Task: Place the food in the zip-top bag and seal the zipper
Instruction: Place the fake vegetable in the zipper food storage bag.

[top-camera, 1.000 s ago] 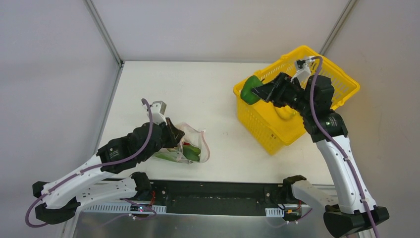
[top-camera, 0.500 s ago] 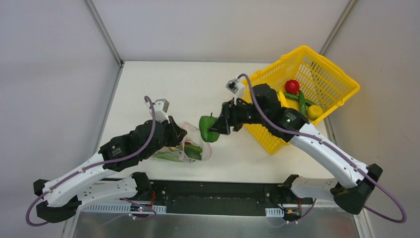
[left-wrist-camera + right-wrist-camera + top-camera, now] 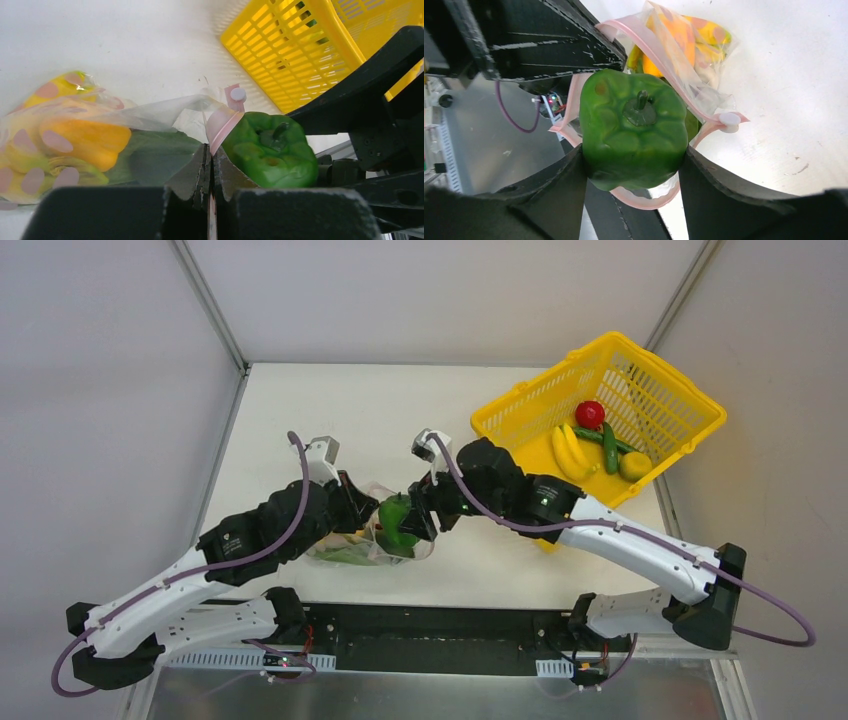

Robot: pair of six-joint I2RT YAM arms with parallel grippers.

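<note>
My right gripper (image 3: 412, 520) is shut on a green bell pepper (image 3: 396, 523), also seen in the right wrist view (image 3: 634, 130), and holds it at the open mouth of the zip-top bag (image 3: 375, 540). My left gripper (image 3: 358, 508) is shut on the bag's pink zipper strip (image 3: 220, 127) and holds the mouth up. The bag (image 3: 684, 55) holds an orange pepper (image 3: 85, 140) and other green and yellow food. A red tomato (image 3: 589, 414), a banana bunch (image 3: 568, 450) and slim green pods (image 3: 606, 445) lie in the yellow basket (image 3: 520, 420).
The yellow mesh basket stands at the back right of the white table (image 3: 340, 410), its corner close behind my right arm. A white slider tab (image 3: 729, 120) sits on the zipper strip. The table's front edge with a black rail (image 3: 430, 625) runs just below the bag.
My right arm has carried the green bell pepper from the basket leftward across the table down to the bag's mouth. My left gripper has stayed on the bag.
</note>
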